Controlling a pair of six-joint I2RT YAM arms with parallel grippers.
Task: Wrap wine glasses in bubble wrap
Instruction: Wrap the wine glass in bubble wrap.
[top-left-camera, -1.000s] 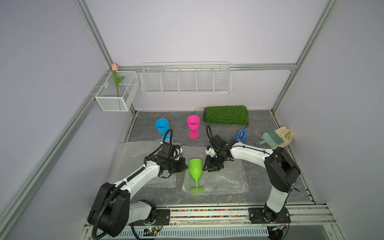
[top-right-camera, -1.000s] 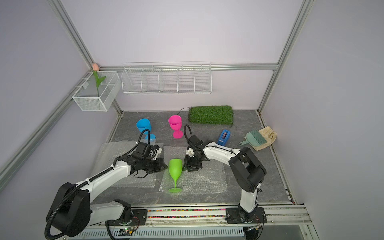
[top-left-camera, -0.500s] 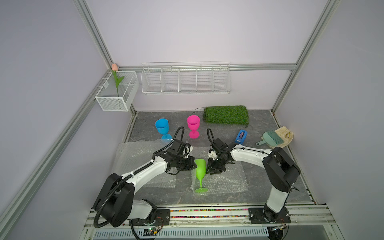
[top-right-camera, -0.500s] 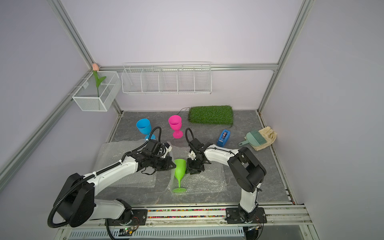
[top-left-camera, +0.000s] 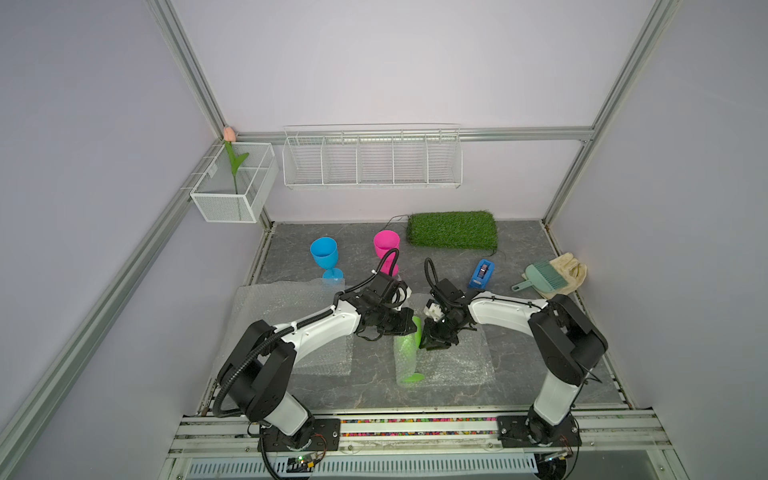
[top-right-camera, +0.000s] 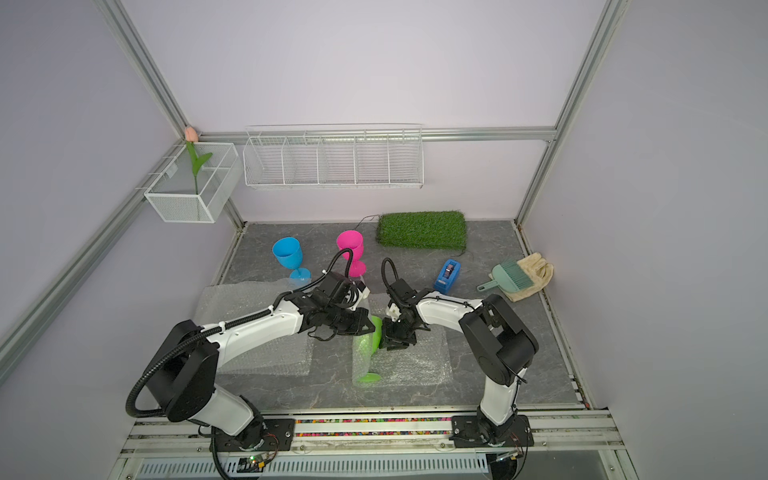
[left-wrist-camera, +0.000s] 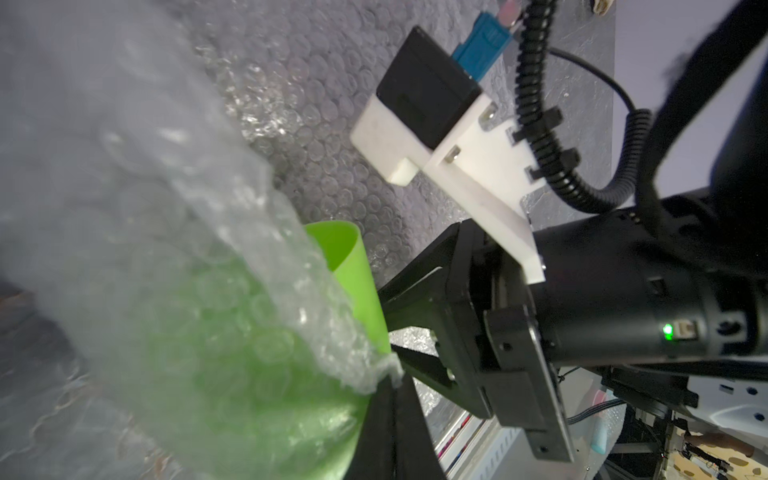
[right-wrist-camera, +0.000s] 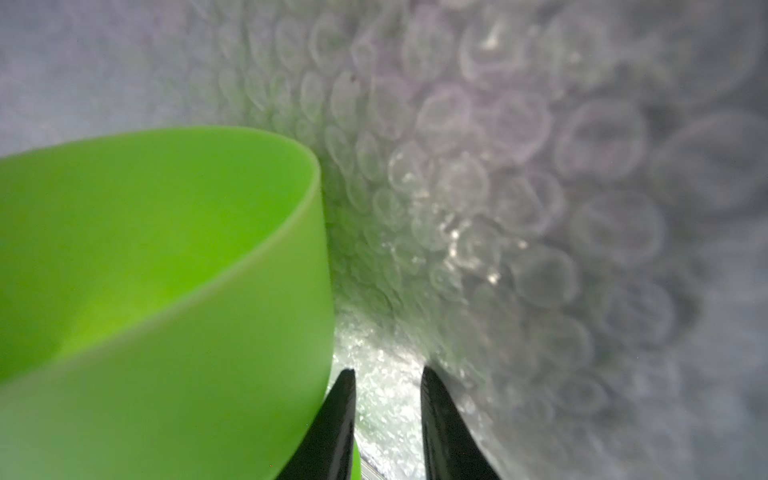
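From the left wrist we see the left tool (left-wrist-camera: 390, 399) clamped on a corner of the bubble wrap (left-wrist-camera: 174, 232), holding it over the lime goblet (left-wrist-camera: 357, 274), we judge to begin the roll. The right tool (left-wrist-camera: 390, 322) faces it at the bowl's rim, probably to steady it. From the right wrist, that tool's jaws stand slightly apart with only film between them, one finger (right-wrist-camera: 338, 424) beside the bowl. In both top views the goblet lies on its sheet near the front of the grey surface (top-left-camera: 519, 374), foot forward. The blue goblet (top-left-camera: 324, 251) and pink goblet (top-left-camera: 386, 245) stand bare behind, and a spare sheet (top-left-camera: 282, 307) lies flat under the left arm. Lilac walls (top-left-camera: 415, 62) and a wire rack (top-left-camera: 372, 158) close the room.
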